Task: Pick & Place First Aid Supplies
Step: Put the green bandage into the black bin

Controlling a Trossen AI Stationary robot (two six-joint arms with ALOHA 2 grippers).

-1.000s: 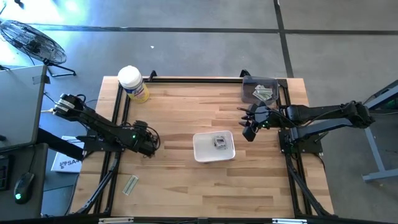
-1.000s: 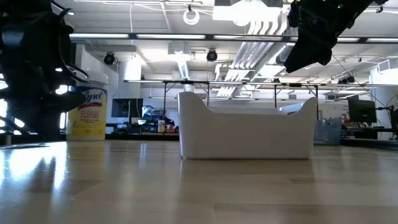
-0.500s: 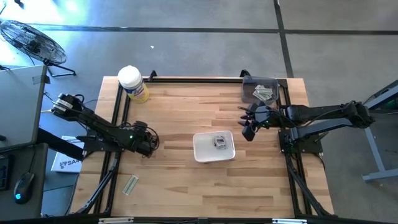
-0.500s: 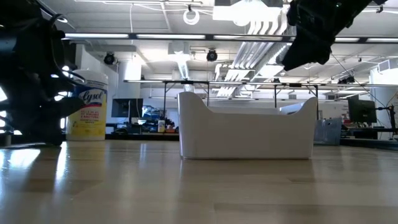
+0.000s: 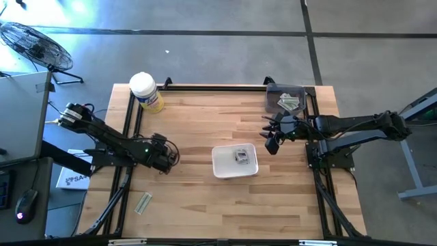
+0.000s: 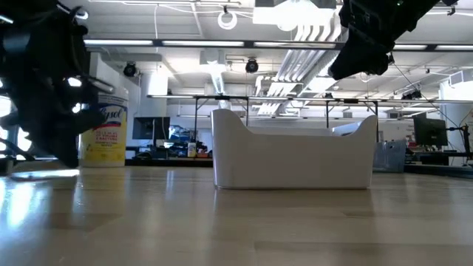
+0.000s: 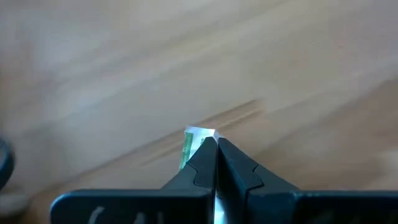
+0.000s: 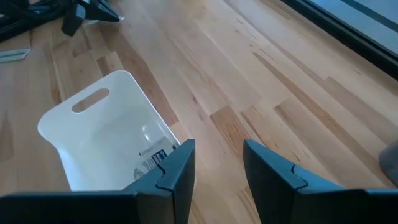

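My left gripper point(image 5: 171, 158) is over the table's left part, shut on a small white packet with green print point(image 7: 190, 147), one of the first aid supplies. The white tray point(image 5: 234, 160) stands at mid-table with one white, dark-printed packet point(image 5: 241, 156) lying in it. My right gripper point(image 5: 272, 140) hangs open above the table, just right of the tray, with nothing between its fingers point(image 8: 180, 165). Another pale strip packet point(image 5: 143, 203) lies flat near the front left. More packets lie in a grey bin point(image 5: 287, 100) at the far right corner. My left gripper pinches the green-printed packet between its two shut fingers point(image 7: 205, 163). One end of the packet point(image 7: 198, 132) sticks out past the fingertips, over the wood. The fingers hide the rest of it, and I cannot tell whether it is clear of the table.
A yellow canister with a white lid point(image 5: 145, 92) stands at the far left corner. A black frame point(image 5: 205, 87) runs along the far and side edges of the wooden table. Bare wood lies between the tray and the near edge.
My left arm has stayed in about the same place and shut its gripper.
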